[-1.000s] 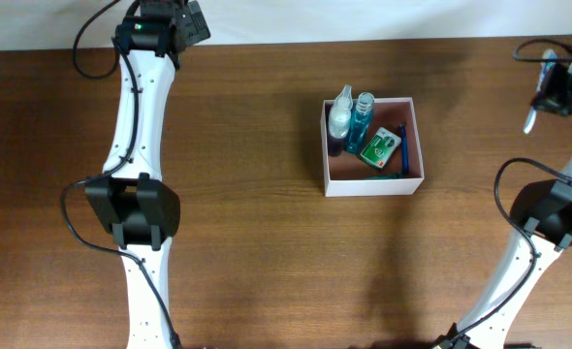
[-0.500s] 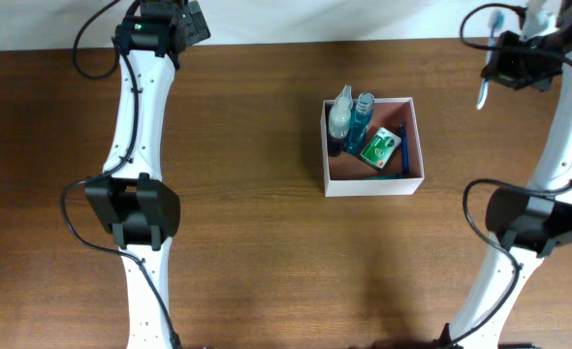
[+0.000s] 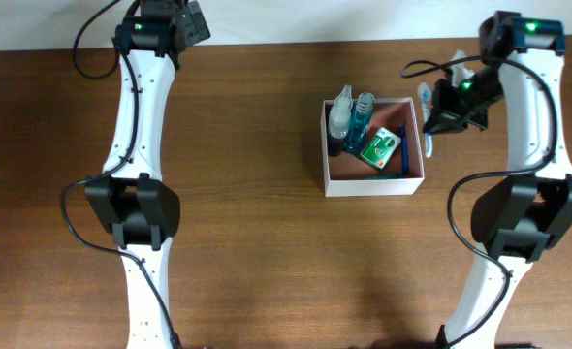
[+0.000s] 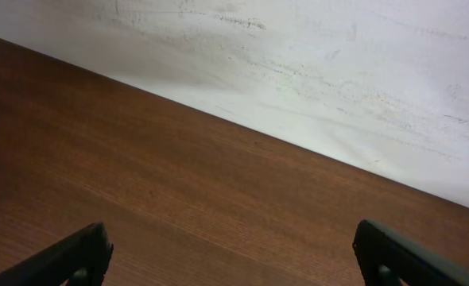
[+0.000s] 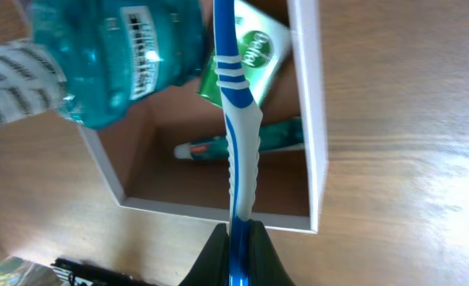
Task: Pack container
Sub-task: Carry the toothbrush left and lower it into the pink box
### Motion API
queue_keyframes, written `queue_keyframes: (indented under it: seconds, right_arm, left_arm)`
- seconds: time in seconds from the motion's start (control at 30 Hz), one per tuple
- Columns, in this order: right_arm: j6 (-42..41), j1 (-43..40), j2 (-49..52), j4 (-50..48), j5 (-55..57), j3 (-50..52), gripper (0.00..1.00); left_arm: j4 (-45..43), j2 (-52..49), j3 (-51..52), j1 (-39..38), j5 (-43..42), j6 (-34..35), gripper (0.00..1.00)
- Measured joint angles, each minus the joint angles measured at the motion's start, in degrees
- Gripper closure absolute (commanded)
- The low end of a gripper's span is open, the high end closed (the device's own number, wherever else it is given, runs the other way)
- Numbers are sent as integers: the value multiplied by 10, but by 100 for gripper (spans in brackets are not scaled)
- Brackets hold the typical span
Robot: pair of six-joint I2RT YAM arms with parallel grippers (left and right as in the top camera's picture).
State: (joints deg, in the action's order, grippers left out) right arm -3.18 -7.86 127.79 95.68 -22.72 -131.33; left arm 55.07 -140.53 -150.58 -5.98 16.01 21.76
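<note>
One toothbrush (image 5: 238, 135) sat clamped in the right gripper (image 5: 238, 235), running twelve-to-six, the container (image 3: 373, 186) just at its nine o'clock; the left gripper (image 4: 234, 258) gaped, well away.

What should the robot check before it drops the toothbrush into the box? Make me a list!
1. Grip of right pincer on toothbrush: ok.
2. The toothbrush fully over the container: not ok, it hangs by the right wall.
3. Some bare floor free inside: ok.
4. The mouthwash bottle clear of the path: ok.
5. The left pincer open and far off: ok.
</note>
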Motion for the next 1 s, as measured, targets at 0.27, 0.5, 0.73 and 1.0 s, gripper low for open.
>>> queue_keyframes:
  seconds: [0.27, 0.5, 0.73, 1.0]
  right_arm:
    - [-16, 36, 0, -4, -2, 0, 96]
    - [-100, 39, 0, -34, 10, 0, 96]
    - [-164, 45, 0, -42, 12, 0, 96]
    - [-201, 98, 0, -42, 23, 0, 96]
  left_arm:
    - [0, 0, 0, 0, 0, 0, 1]
    - [0, 0, 0, 0, 0, 0, 1]
    - [0, 0, 0, 0, 0, 0, 1]
    - [0, 0, 0, 0, 0, 0, 1]
